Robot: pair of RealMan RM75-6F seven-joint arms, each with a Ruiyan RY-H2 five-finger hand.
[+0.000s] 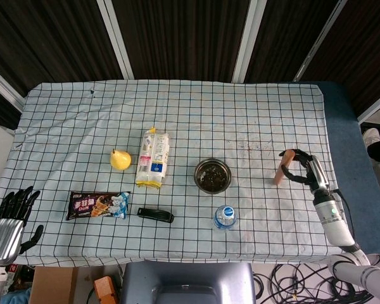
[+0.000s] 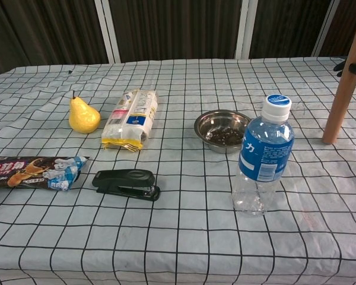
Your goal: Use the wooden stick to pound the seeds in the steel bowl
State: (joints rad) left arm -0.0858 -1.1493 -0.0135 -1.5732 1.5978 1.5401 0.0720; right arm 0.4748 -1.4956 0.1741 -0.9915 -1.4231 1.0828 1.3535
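The steel bowl (image 1: 212, 175) (image 2: 222, 130) with dark seeds sits right of the table's middle. My right hand (image 1: 307, 170) (image 2: 351, 66) grips the wooden stick (image 1: 282, 167) (image 2: 344, 85) near its top, well to the right of the bowl. The stick stands nearly upright, its lower end on or just above the cloth. In the chest view only the hand's dark fingers show at the right edge. My left hand (image 1: 9, 218) hangs off the table's front left corner with fingers spread, holding nothing.
A water bottle (image 1: 225, 216) (image 2: 261, 155) stands in front of the bowl. A black stapler (image 1: 155, 215) (image 2: 126, 183), a snack wrapper (image 1: 98, 204) (image 2: 32, 170), a pear (image 1: 120, 159) (image 2: 83, 116) and a cracker pack (image 1: 153, 159) (image 2: 131, 118) lie to the left on the checked cloth (image 1: 196, 114).
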